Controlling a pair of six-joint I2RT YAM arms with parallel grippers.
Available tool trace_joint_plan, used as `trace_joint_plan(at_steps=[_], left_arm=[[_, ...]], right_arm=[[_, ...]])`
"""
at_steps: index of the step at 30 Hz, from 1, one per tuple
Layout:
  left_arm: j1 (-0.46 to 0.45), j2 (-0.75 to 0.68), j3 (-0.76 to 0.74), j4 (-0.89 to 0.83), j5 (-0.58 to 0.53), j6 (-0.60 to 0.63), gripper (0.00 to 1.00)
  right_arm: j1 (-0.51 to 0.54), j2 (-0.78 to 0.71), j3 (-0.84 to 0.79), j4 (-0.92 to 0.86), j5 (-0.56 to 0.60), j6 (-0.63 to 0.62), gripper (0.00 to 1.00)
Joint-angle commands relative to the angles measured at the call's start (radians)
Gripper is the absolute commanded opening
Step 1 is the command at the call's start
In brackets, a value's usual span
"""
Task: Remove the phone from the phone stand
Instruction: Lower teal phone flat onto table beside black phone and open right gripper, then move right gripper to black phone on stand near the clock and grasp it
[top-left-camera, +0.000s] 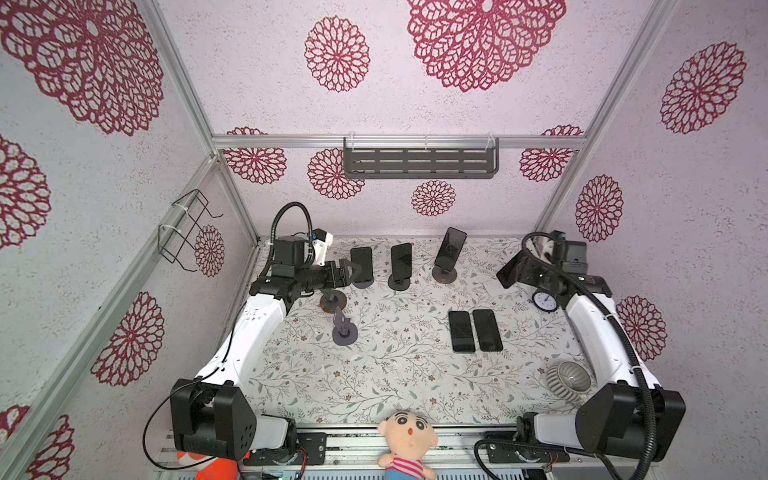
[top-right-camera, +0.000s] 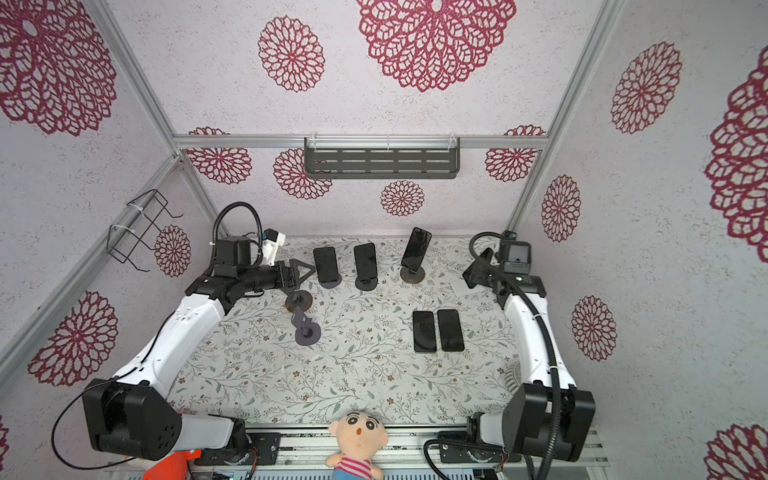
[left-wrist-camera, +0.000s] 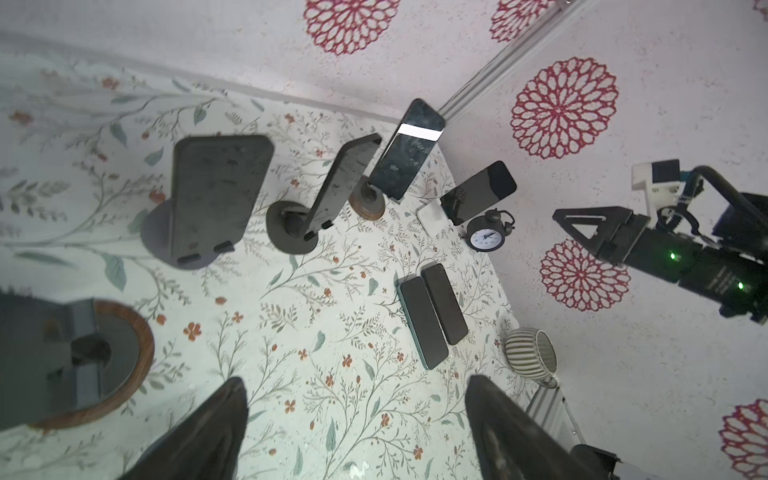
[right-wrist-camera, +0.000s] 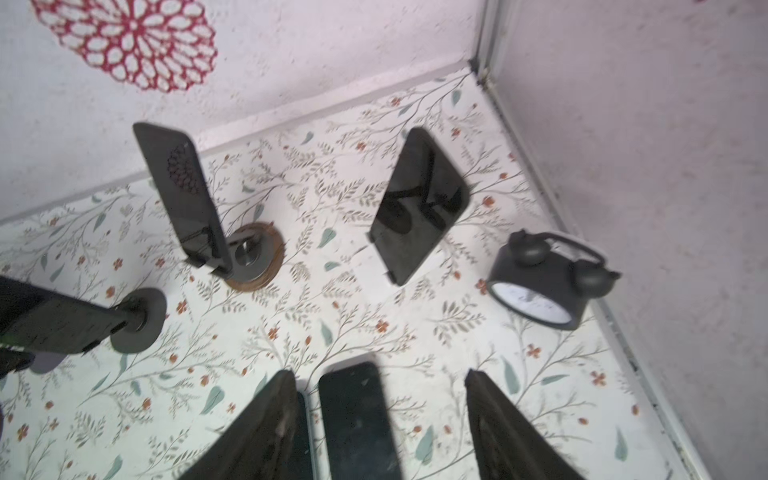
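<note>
Several dark phones stand on stands along the back of the table. The leftmost phone (top-left-camera: 361, 262) (left-wrist-camera: 220, 189) leans on a grey phone stand (top-left-camera: 362, 283) (left-wrist-camera: 160, 241). My left gripper (top-left-camera: 350, 271) (left-wrist-camera: 356, 379) hovers just left of it, open and empty. Another phone (top-left-camera: 401, 259) on a grey stand and a phone (top-left-camera: 451, 246) on a wood-rimmed stand sit further right. My right gripper (top-left-camera: 510, 270) (right-wrist-camera: 380, 374) hangs high at the right, open and empty. A phone (right-wrist-camera: 419, 205) on a white stand (top-left-camera: 496, 287) shows in both wrist views.
Two phones (top-left-camera: 461, 331) (top-left-camera: 487, 330) lie flat side by side right of centre. Two empty stands (top-left-camera: 332, 301) (top-left-camera: 344, 328) sit under the left arm. A small clock (top-left-camera: 545, 301), a ribbed bowl (top-left-camera: 568, 380) and a doll (top-left-camera: 409, 436) are also there.
</note>
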Motion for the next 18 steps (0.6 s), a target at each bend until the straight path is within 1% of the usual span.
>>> trace_joint_plan(at_steps=[1,3,5,7,9,13,18], left_arm=[[-0.055,0.046,0.100,-0.064,-0.009,0.110,0.86],[-0.071,0.068,0.123,-0.071,0.037,0.124,0.86],[-0.073,0.068,0.075,-0.016,0.079,0.115,0.86],[-0.073,0.057,0.026,0.020,0.089,0.117,0.86],[-0.075,0.050,0.006,0.008,0.093,0.139,0.86],[-0.078,0.043,0.000,-0.005,0.101,0.158,0.86],[-0.079,0.049,0.002,-0.015,0.097,0.163,0.86]], right_arm=[[-0.088,0.041,0.037,0.058,-0.194,-0.070,0.65],[-0.137,0.076,0.044,0.093,-0.279,-0.084,0.60],[-0.169,0.119,0.050,0.119,-0.356,-0.104,0.52],[-0.172,0.158,0.069,0.114,-0.376,-0.135,0.52],[-0.174,0.197,0.088,0.111,-0.373,-0.161,0.52],[-0.188,0.268,0.122,0.127,-0.384,-0.187,0.54],[-0.193,0.345,0.157,0.153,-0.394,-0.186,0.53]])
